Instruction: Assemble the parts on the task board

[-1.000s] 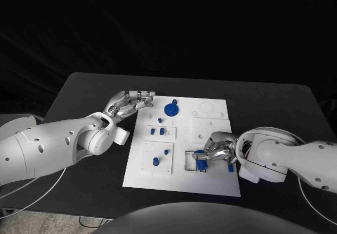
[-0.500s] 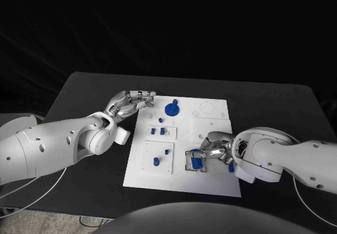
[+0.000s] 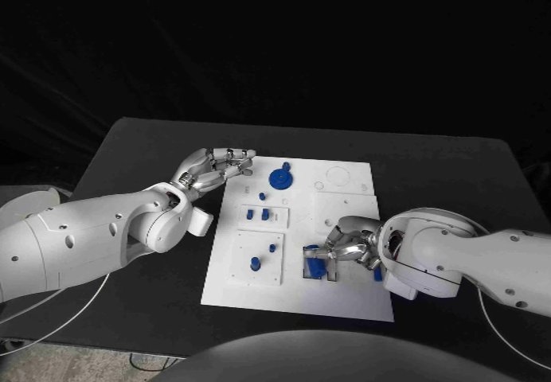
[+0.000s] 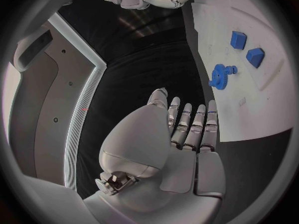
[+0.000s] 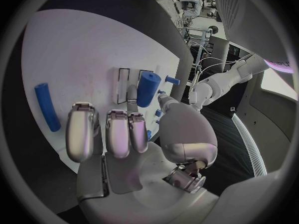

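The white task board (image 3: 345, 298) lies in the middle of the black table. My right hand (image 3: 353, 246) is over its near right part and pinches a blue cylinder (image 3: 314, 263) between thumb and a finger, at a rectangular slot. In the right wrist view the cylinder (image 5: 147, 88) stands by the slot outlines (image 5: 123, 79), in front of that hand (image 5: 134, 134). A second blue cylinder (image 3: 377, 273) lies loose beside the hand. My left hand (image 3: 213, 169) rests at the board's far left edge, holding nothing, its fingers (image 4: 190, 127) stretched out side by side.
A blue gear (image 3: 281, 176) stands at the board's far part, near my left hand. Two small blue blocks (image 3: 259, 213) sit in the middle left plate, and blue pegs (image 3: 255, 263) in the near left plate. Black table (image 3: 459, 171) surrounds the board.
My right hand has shifted a little to the left with the blue cylinder, bringing it over the rectangular slot. The left hand has stayed where it was.
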Action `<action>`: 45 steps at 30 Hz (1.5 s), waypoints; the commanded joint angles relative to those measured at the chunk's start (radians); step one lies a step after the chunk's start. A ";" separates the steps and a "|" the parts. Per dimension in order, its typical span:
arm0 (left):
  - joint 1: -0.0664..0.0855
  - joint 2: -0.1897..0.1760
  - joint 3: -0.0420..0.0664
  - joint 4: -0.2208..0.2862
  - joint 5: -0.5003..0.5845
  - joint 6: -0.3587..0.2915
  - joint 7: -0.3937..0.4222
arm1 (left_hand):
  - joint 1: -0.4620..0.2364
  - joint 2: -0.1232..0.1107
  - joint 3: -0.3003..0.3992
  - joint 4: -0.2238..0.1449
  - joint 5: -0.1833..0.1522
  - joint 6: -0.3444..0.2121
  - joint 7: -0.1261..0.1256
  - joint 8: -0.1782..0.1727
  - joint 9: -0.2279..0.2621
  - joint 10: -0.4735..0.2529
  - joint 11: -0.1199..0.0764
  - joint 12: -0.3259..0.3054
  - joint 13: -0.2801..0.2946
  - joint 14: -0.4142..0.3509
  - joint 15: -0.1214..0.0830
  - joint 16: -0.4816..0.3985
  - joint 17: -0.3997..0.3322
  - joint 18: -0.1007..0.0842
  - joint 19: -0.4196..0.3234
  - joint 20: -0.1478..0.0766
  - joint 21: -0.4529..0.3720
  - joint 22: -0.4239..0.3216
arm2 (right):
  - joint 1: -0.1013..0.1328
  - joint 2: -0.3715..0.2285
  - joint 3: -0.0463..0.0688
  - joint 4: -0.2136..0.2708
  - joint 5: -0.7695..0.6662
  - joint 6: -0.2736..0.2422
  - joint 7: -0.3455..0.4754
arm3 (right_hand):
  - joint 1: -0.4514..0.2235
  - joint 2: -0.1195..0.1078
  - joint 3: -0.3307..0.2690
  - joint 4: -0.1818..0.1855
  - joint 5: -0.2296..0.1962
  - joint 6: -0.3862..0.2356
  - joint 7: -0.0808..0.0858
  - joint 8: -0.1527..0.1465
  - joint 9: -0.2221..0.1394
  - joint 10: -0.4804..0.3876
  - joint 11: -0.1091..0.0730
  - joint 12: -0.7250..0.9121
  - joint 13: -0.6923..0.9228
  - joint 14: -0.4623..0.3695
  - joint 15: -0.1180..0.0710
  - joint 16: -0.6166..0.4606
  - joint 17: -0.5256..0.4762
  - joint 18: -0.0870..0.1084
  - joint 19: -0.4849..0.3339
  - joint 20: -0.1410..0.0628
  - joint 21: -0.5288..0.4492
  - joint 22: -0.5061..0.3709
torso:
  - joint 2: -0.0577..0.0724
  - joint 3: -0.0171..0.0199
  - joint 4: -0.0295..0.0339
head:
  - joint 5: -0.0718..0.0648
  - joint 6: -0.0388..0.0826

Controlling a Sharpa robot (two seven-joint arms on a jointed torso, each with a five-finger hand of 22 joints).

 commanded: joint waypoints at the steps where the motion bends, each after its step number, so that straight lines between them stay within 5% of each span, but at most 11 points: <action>1: -0.001 0.002 0.001 0.000 0.002 0.021 0.003 | -0.001 0.008 0.005 0.001 0.004 -0.007 0.000 -0.001 -0.001 0.002 0.008 -0.004 0.001 -0.006 0.003 0.004 -0.001 -0.016 0.003 0.000 0.005 -0.001 | -0.006 0.001 -0.005 -0.003 -0.008 0.042 -0.016 | -0.028 0.005 -0.020 0.003 -0.022 -0.003 0.005 0.003 -0.002 0.105 0.006 0.004 0.263 0.075 0.006 -0.004 0.110 0.011 0.015 0.009 -0.006 0.188 | 0.000 -0.0001 0.0009 | 0.000 0.000; 10: -0.001 0.002 0.001 0.000 0.002 0.022 0.002 | -0.001 0.008 0.005 0.001 0.004 -0.007 0.000 -0.001 -0.001 0.002 0.008 -0.004 0.001 -0.006 0.003 0.004 -0.001 -0.016 0.003 0.000 0.005 -0.001 | -0.006 -0.001 -0.005 -0.006 -0.011 0.035 -0.016 | -0.130 0.057 -0.100 0.006 -0.016 0.003 0.002 0.010 -0.006 0.105 0.004 0.004 0.263 0.075 0.005 -0.004 0.110 0.011 0.016 0.008 -0.011 0.188 | 0.000 -0.0004 0.0006 | 0.002 0.000; 17: -0.002 0.000 0.001 0.001 0.002 0.022 0.002 | -0.001 0.008 0.005 0.001 0.004 -0.007 0.000 -0.001 -0.001 0.002 0.008 -0.004 0.001 -0.006 0.003 0.004 -0.001 -0.016 0.003 0.000 0.005 -0.001 | -0.005 -0.026 -0.004 0.004 -0.009 -0.020 0.008 | -0.157 0.079 -0.141 0.005 0.001 0.010 -0.001 0.017 -0.007 0.105 0.002 0.004 0.263 0.075 0.003 -0.002 0.112 0.010 0.018 0.006 -0.008 0.190 | 0.000 0.0005 0.0006 | 0.008 0.000; 21: -0.002 -0.002 0.001 0.001 0.002 0.021 0.003 | -0.001 0.008 0.005 0.001 0.004 -0.007 0.000 -0.001 -0.001 0.002 0.008 -0.004 0.001 -0.006 0.003 0.004 -0.001 -0.016 0.003 0.000 0.005 -0.001 | 0.010 -0.054 -0.001 0.020 0.002 -0.045 0.044 | -0.112 0.085 -0.164 -0.002 0.055 0.022 -0.006 0.033 -0.001 0.105 -0.004 0.004 0.263 0.078 -0.001 0.005 0.121 0.006 0.027 0.002 0.011 0.196 | -0.001 0.0006 0.0000 | 0.009 0.000; 26: -0.004 -0.001 0.000 -0.002 0.002 0.021 0.002 | -0.001 0.008 0.005 0.001 0.004 -0.007 0.000 -0.001 -0.001 0.002 0.008 -0.004 0.001 -0.006 0.003 0.004 -0.001 -0.016 0.003 0.000 0.005 -0.001 | 0.038 -0.074 0.000 0.032 0.015 0.003 0.066 | 0.014 0.067 -0.176 -0.042 0.104 0.028 -0.015 0.068 0.019 0.105 -0.010 0.004 0.263 0.079 -0.007 0.008 0.124 0.004 0.031 -0.003 0.022 0.199 | -0.003 -0.0011 0.0005 | 0.004 0.000; 32: -0.006 0.001 0.000 -0.004 0.002 0.022 0.003 | -0.001 0.009 0.006 0.000 0.005 -0.007 0.000 -0.001 -0.001 0.002 0.009 -0.004 0.001 -0.006 0.003 0.004 -0.001 -0.016 0.002 0.000 0.005 -0.002 | 0.043 -0.075 0.000 0.036 -0.002 0.035 0.099 | 0.124 0.060 -0.232 -0.064 0.065 -0.013 -0.024 0.173 0.133 0.105 -0.023 0.004 0.263 0.079 -0.016 0.012 0.127 0.001 0.034 -0.010 0.031 0.202 | 0.001 0.0006 -0.0012 | 0.006 0.000; 42: -0.008 0.001 0.000 -0.006 0.002 0.023 0.003 | -0.001 0.009 0.006 0.000 0.005 -0.007 0.000 -0.001 -0.001 0.002 0.009 -0.004 0.001 -0.006 0.003 0.004 -0.001 -0.016 0.002 0.000 0.005 -0.003 | 0.027 -0.069 -0.001 0.028 -0.006 0.067 0.136 | 0.220 0.087 -0.295 -0.086 0.048 -0.095 -0.036 0.335 0.323 0.105 -0.029 0.004 0.263 0.082 -0.022 0.023 0.142 -0.002 0.040 -0.017 0.050 0.207 | 0.000 -0.0003 0.0006 | 0.007 0.000; 45: -0.008 0.000 0.000 -0.006 0.002 0.023 0.003 | -0.001 0.009 0.006 0.000 0.005 -0.007 0.000 -0.001 -0.001 0.002 0.009 -0.004 0.001 -0.006 0.003 0.004 -0.001 -0.016 0.002 0.000 0.005 -0.003 | 0.019 -0.065 -0.002 0.025 -0.042 0.087 0.129 | 0.261 0.088 -0.313 -0.111 0.026 -0.113 -0.045 0.421 0.423 0.105 -0.036 0.004 0.263 0.081 -0.029 0.022 0.139 -0.002 0.040 -0.022 0.051 0.207 | 0.000 -0.0007 0.0006 | 0.007 0.000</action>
